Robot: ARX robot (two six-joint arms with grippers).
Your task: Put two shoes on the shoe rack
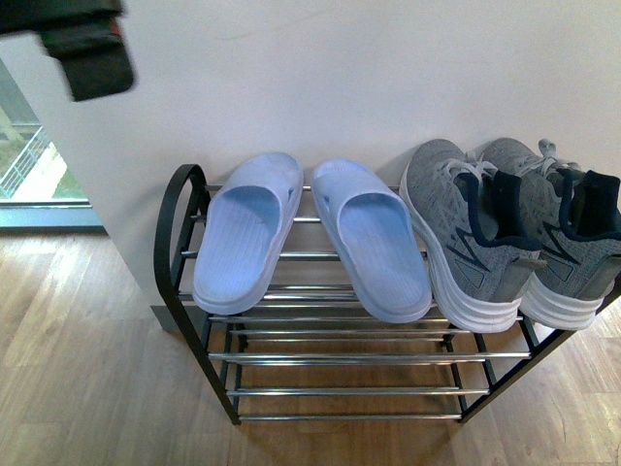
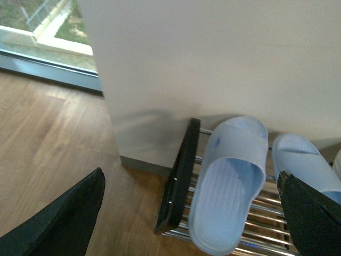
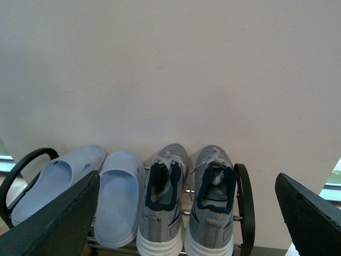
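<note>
Two gray knit sneakers [image 1: 461, 228] [image 1: 553, 243] with white soles stand side by side on the right end of the shoe rack's [image 1: 175, 243] top tier, toes toward the wall. My right gripper [image 3: 187, 178] hovers open behind their heels [image 3: 162, 213] [image 3: 213, 213], apart from them, with nothing between its fingers. Off the rack's left end my left gripper [image 2: 191, 173] is open and empty, above the black end frame [image 2: 181, 176]. A dark part of the left arm [image 1: 92, 53] shows at the top left of the front view.
Two pale blue slide sandals [image 1: 247, 233] [image 1: 374, 248] fill the left and middle of the top tier. The rack stands against a white wall [image 1: 340, 78] on a wood floor [image 1: 78, 359]. A window [image 1: 24, 155] lies to the left.
</note>
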